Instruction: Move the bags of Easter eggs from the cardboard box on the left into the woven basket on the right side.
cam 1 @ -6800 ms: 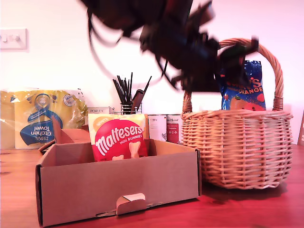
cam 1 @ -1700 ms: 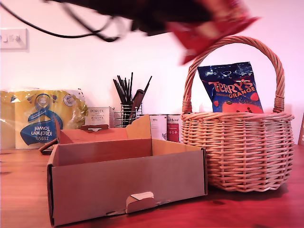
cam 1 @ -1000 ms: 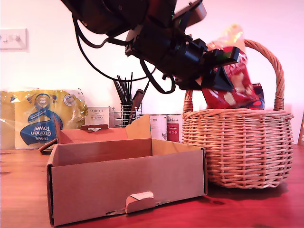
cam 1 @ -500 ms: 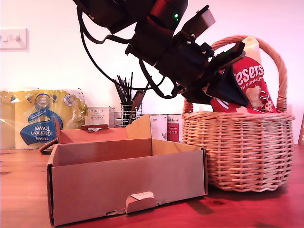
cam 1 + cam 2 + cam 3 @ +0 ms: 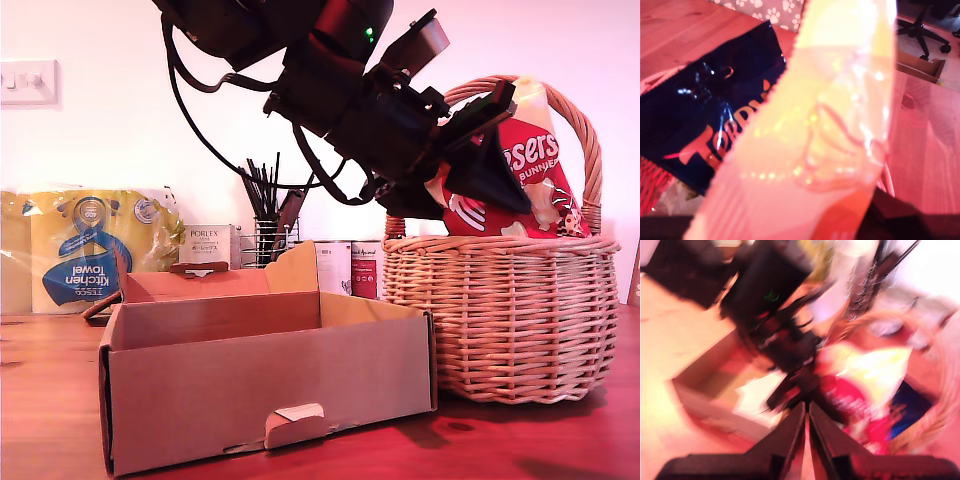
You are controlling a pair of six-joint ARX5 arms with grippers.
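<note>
My first gripper (image 5: 505, 145) reaches down from the exterior view's upper left to the woven basket (image 5: 500, 310) and is shut on the red-and-pale-orange Maltesers bag (image 5: 535, 170), which stands upright under the handle with its bottom below the rim. Up close, the bag (image 5: 830, 125) fills the first wrist view, with the dark blue Terry's bag (image 5: 705, 125) behind it. The cardboard box (image 5: 270, 390) still has a pale bag inside. My second gripper (image 5: 806, 412) is shut and empty, looking down, blurred, on the Maltesers bag (image 5: 855, 395) and box (image 5: 705, 385).
Behind the box stand a yellow kitchen towel pack (image 5: 85, 245), a white Porlex carton (image 5: 208, 245), a wire holder of black utensils (image 5: 268, 215) and tins (image 5: 345, 268). All rest on a wooden table (image 5: 50, 400). A light switch (image 5: 28, 82) is on the wall.
The Maltesers bag left the box and was carried over and lowered into the basket in front of the Terry's bag. The box slid slightly right. Over the last half second little moved.
</note>
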